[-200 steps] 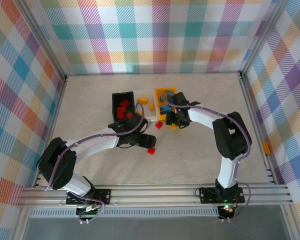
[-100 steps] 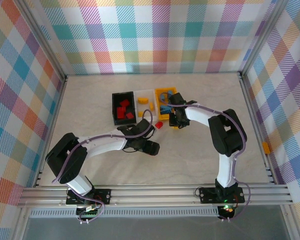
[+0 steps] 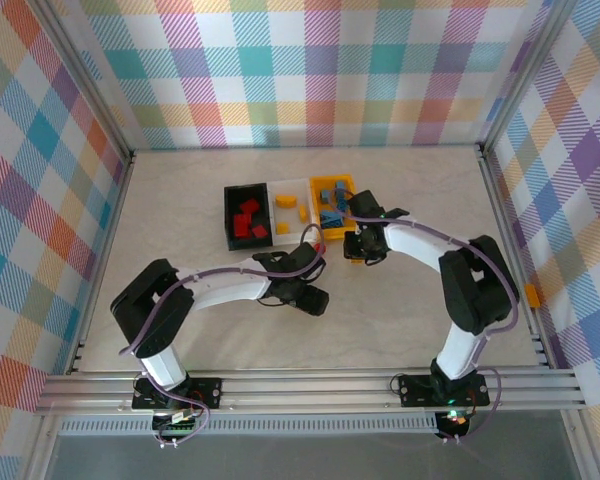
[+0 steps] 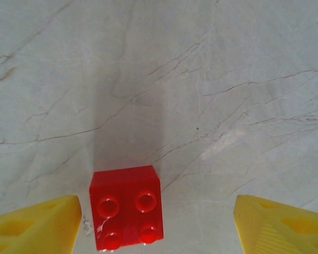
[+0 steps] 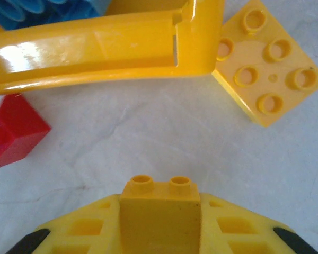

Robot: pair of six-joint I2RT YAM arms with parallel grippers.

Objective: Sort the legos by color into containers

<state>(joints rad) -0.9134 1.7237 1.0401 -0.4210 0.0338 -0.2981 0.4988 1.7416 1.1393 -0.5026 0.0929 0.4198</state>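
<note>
And there was the left gripper [image 3: 312,299], jaws spread wide and holding nothing, low over the counter [image 4: 201,79]. A red brick [image 4: 126,209] sat studs-up between its fingers [image 4: 37,225], nearer the left one and clear of both. Over on the other side, the right gripper [image 3: 360,245] was clamped on a small yellow brick [image 5: 160,209], squeezed between its pads [image 5: 85,233] with two studs poking out ahead of the tips. Just ahead of that gripper ran the near wall of the orange-yellow bin [image 5: 95,47], with blue bricks [image 5: 37,8] inside it. Ahead and to the right, a flat yellow brick [image 5: 265,69] lay on the counter, touching the bin's corner. Off to the left sat a second red brick [image 5: 10,135]. From above, further left of the right gripper in the same row, stood the white bin [image 3: 290,183] with yellow pieces [image 3: 285,201] and the black bin [image 3: 229,215] with red pieces [image 3: 248,218].
</note>
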